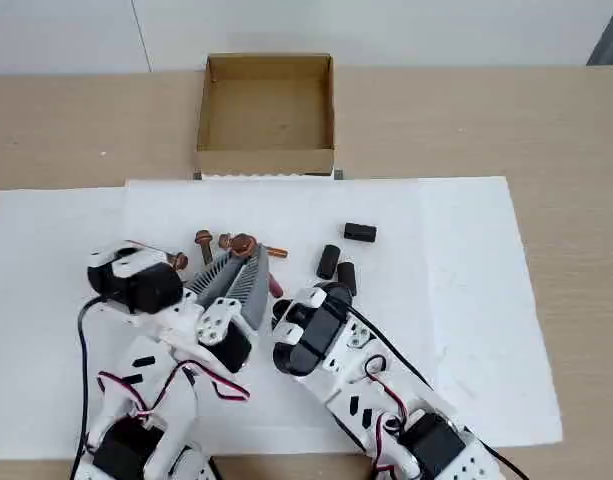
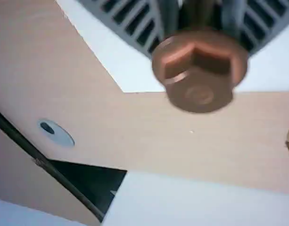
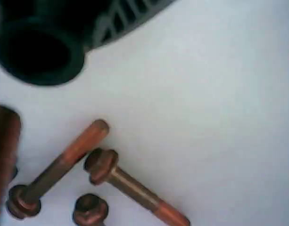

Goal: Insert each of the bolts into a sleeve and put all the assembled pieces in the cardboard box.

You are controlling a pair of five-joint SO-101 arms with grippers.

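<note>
Light wooden desk (image 1: 46, 130) under a white sheet (image 1: 466, 300), pale wall behind. At upper centre of the high view, just past the sheet's far edge: cardboard box (image 1: 266, 160), no assembled piece inside.

Step in hand, as judged: first insertion.
- At lower centre-left, left pincer (image 1: 238, 262) pressed together on a bolt (image 2: 198, 70), hex head standing proud of the tips.
- Close beside it, right pincer (image 3: 102, 26) apparently pinching a black sleeve (image 3: 38, 49), bore open.

Next move: align shank with bore, then push home along one axis. Hold both grips firm against skew.

Edges and room:
- Close around the left pincer's tips: loose bolts (image 1: 203, 240).
- Right of centre, near the right arm: spare sleeves (image 1: 359, 232).
- Open sheet from there to the box.
- Lift clear of the box's front wall on delivery.
</note>
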